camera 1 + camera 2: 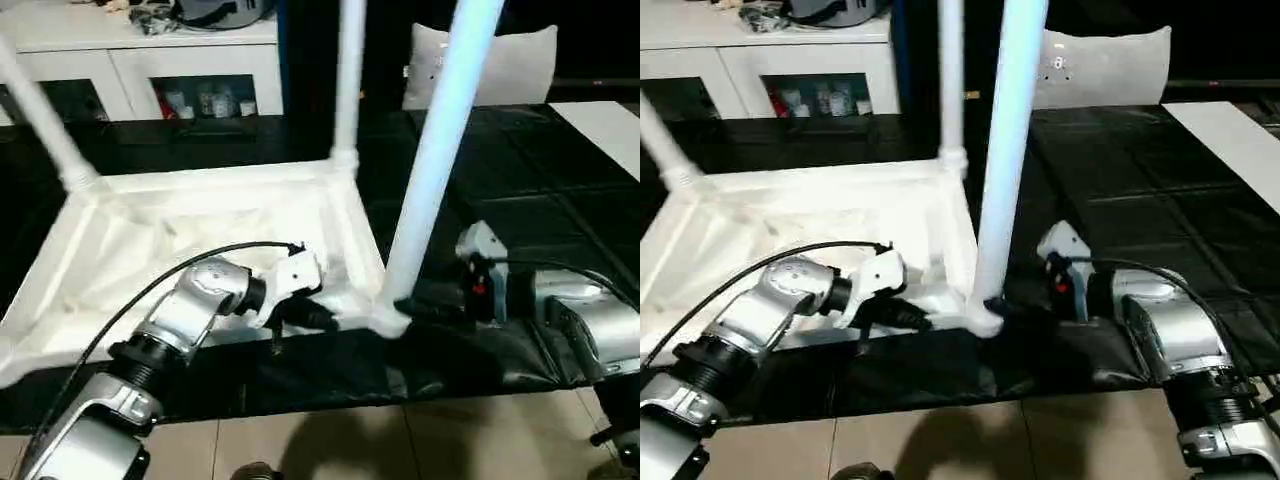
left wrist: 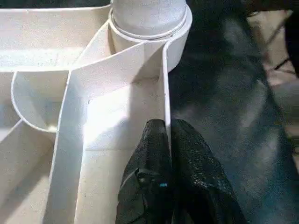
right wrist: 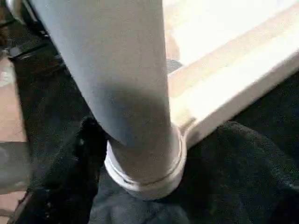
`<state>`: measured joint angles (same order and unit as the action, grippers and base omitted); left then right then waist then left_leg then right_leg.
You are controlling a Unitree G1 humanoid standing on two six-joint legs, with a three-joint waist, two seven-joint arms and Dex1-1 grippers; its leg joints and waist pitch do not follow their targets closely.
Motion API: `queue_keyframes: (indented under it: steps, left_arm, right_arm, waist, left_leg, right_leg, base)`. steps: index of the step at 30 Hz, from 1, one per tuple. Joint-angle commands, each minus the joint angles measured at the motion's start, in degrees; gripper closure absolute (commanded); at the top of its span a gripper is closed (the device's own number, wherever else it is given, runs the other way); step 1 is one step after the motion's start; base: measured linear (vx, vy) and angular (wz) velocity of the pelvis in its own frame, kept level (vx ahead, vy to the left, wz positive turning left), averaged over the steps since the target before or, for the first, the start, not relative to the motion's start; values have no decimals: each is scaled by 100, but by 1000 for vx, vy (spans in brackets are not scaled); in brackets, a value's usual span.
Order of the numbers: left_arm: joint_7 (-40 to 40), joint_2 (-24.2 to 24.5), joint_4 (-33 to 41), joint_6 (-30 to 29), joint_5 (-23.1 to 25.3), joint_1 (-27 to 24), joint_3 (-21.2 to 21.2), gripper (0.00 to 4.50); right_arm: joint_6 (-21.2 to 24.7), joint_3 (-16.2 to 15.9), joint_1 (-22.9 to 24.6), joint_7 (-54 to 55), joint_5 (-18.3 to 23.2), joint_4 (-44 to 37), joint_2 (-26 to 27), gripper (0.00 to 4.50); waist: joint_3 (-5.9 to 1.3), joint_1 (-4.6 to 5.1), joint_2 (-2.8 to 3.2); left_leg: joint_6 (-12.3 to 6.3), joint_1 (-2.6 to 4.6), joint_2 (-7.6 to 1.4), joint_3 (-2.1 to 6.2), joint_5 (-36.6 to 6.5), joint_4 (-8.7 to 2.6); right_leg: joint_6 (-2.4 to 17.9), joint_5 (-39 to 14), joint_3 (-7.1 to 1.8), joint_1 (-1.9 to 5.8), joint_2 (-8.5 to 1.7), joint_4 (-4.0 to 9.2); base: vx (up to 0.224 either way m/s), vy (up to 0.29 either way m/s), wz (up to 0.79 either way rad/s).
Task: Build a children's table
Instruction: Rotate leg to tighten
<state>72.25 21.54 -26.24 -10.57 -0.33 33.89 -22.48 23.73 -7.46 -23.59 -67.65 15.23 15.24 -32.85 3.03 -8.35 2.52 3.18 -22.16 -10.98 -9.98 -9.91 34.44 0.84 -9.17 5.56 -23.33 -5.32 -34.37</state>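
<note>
Lying upside down on a black mat (image 1: 480,230), the white table top (image 1: 150,250) shows its ribbed underside, and it serves as the landmark for everything else. Three legs stand up from its corner sockets: the near leg (image 1: 440,150) rises from the corner closest to the robot's right arm, a far leg (image 1: 348,80) stands at the corner behind it, and a third leg (image 1: 40,120) leans up from the far corner on the robot's left.

The left gripper (image 2: 166,154) sits at the top's near edge, just beside the near leg's socket (image 2: 149,42), its two black fingers (image 2: 145,177) pinched tight on the thin upright rim wall (image 2: 164,93) of the top, one finger on each side of it.

The right gripper (image 1: 415,308) lies low on the mat at the base of the near leg, outside the top. One black finger (image 3: 70,168) shows beside the leg's foot, apart from the collar; the jaws stand wide and hold nothing.

Beyond the top's far edge stand a white cabinet (image 1: 140,60) with glass doors and a pale cushion (image 1: 500,65). Tiled floor (image 1: 400,440) shows before the mat's near edge.
</note>
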Motion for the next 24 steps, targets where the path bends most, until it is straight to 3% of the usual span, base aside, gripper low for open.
queue_keyframes:
  steps: [1,15,16,20,24]
  left_arm:
    - [412,-5,223,152,-135,122,-156,450]
    - [488,-28,140,250,-88,101,-150,450]
    - [487,-28,143,245,-87,95,-146,450]
    - [485,-29,151,232,-90,81,-140,450]
    - [248,-190,326,-132,-244,-16,2,450]
  right_arm:
    - [55,-33,21,-73,60,-149,-78,87]
    - [81,-77,6,-383,245,-104,57,210]
    - [113,-74,22,-404,283,-131,78,215]
    - [192,-75,71,-459,349,-208,102,245]
    - [341,-9,270,-331,498,-500,231,252]
  waist:
    - [-428,29,-85]
    - [-438,17,-83]
    - [-440,13,-45]
    - [-433,15,-66]
    - [-429,1,-58]
  left_leg:
    - [-321,119,-238,46,-1182,-382]
    - [-305,108,-238,53,-1123,-382]
    - [-297,110,-240,60,-1138,-382]
    - [-278,117,-237,54,-1201,-386]
    - [-253,118,-241,60,-1244,-395]
  right_leg:
    - [1059,-1718,-276,300,-362,422]
    - [1044,-1698,-270,297,-359,414]
    - [1054,-1690,-271,295,-361,407]
    - [1052,-1709,-271,294,-354,424]
    - [1030,-1774,-272,296,-359,427]
  base:
    - [0,0,0]
    - [0,0,0]
    - [0,0,0]
    - [0,0,0]
    - [0,0,0]
